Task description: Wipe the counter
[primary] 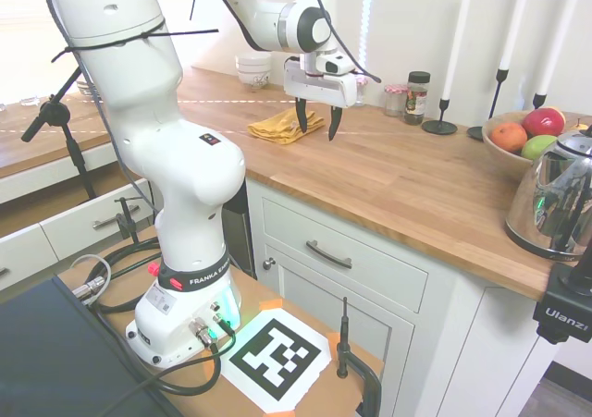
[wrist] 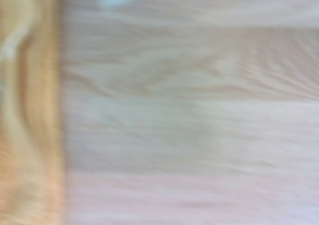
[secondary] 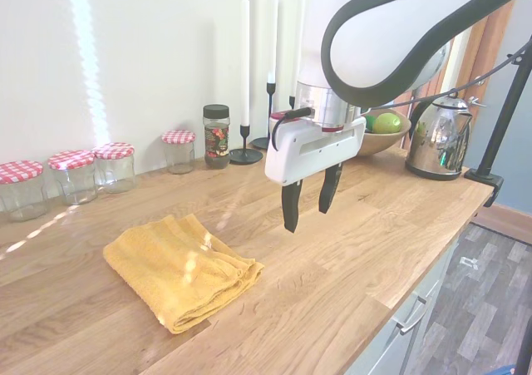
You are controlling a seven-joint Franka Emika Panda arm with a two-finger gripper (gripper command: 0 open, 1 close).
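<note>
One yellow cloth (secondary: 179, 268) lay folded on the counter (secondary: 349, 259), and everything else sat relative to it. Beside the cloth and well above the wood, the gripper (secondary: 309, 202) hung with fingers spread and empty. Jars (secondary: 75, 174) stood behind the cloth by the wall; the kettle (secondary: 439, 135) was far off along the counter. Likely risk: a descent from there would close on bare wood, since the fingers were off to the cloth's side, or catch only one loose fold.
</note>
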